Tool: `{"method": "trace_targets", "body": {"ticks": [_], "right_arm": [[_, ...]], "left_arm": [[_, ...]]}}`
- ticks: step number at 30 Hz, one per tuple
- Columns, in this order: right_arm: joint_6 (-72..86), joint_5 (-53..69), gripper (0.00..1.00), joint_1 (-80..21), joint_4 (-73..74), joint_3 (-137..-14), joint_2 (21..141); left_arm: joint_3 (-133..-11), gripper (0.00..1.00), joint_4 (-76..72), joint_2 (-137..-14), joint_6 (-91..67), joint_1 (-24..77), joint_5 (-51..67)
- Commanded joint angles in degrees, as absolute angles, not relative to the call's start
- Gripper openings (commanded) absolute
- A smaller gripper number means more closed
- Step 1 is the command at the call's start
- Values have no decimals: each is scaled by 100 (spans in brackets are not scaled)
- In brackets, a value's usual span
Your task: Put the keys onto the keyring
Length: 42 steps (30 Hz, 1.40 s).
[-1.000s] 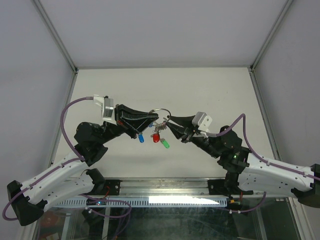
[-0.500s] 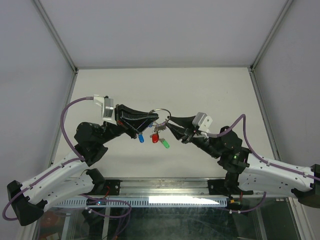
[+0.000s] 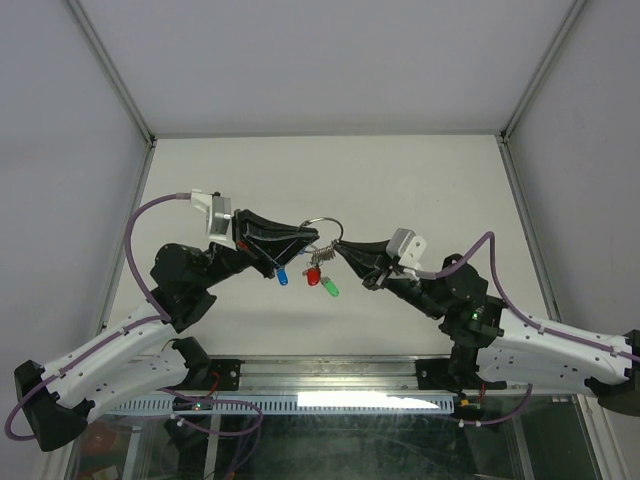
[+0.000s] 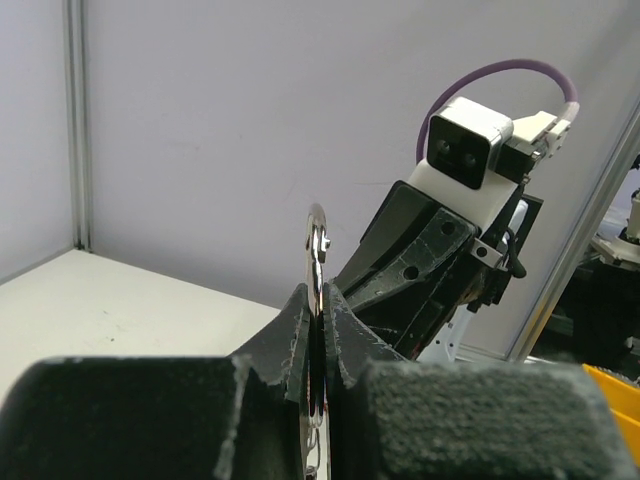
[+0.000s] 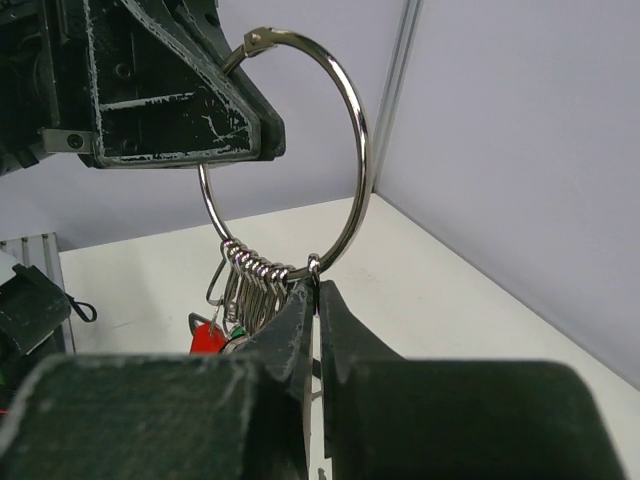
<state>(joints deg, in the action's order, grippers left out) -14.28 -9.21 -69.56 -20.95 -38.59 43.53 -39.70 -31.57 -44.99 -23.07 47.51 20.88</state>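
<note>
The keyring [image 3: 321, 220] is a thin silver ring held up in the air between my two grippers. My left gripper [image 3: 311, 236] is shut on its left side; in the left wrist view the ring [image 4: 317, 238] stands edge-on out of the gripper [image 4: 318, 296]. My right gripper [image 3: 338, 246] is shut on a thin metal clip that hangs from the ring [image 5: 358, 140], just under the wire, at the gripper's tips [image 5: 318, 287]. Several clips [image 5: 255, 275] are bunched on the ring. A red key [image 3: 313, 276], a green key [image 3: 329, 288] and a blue key [image 3: 283, 275] dangle below.
The white table [image 3: 420, 180] lies below, with grey walls and metal posts [image 3: 110, 70] round it. The right arm's wrist camera [image 4: 465, 145] is close in front of the left gripper. A metal rail [image 3: 330, 375] runs along the near edge.
The left gripper keeps its grip; the right has just closed. Both grippers have barely moved; the ring and keys hang much as before.
</note>
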Motion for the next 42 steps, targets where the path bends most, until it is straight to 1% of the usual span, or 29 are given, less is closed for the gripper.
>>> {"method": "trace_targets", "body": {"ticks": [1,2,4,13,21,29,35,37,42], "right_arm": [[-1759,-1479,0,-6972,-1765,-4153,4038],[-1759,-1479,0,-6970,-1620,-4213,4008],[-2356,-1717,0,-6965,-1277,-4380,3998],[-4355,-1914,0,-6970,437,-5290,4429],[-6393,-2077,0,-6970,693,-5219,4475],[-8043,-2575,0,-6974,933,-5473,4621],[-9453,-2487,0,-6970,773,-5436,4593],[-9768,-2383,0,-6974,869,-5539,4605],[-9768,-2383,0,-6970,1452,-5934,4790]], "left_arm": [[-4043,0,-3380,-4408,-2287,4697,1911],[-4042,0,-3349,-4400,-2278,4694,1901],[-4039,0,-3238,-4382,-2254,4693,1869],[-4127,0,-2821,-4342,-2108,4693,1813],[-4249,0,-2348,-4291,-1906,4696,1662],[-4265,18,-2043,-4247,-1802,4693,1667],[-4223,25,-2000,-4223,-1795,4700,1707],[-4240,29,-1941,-4255,-1753,4697,1697],[-4580,38,-1365,-4479,-1342,4694,1643]]}}
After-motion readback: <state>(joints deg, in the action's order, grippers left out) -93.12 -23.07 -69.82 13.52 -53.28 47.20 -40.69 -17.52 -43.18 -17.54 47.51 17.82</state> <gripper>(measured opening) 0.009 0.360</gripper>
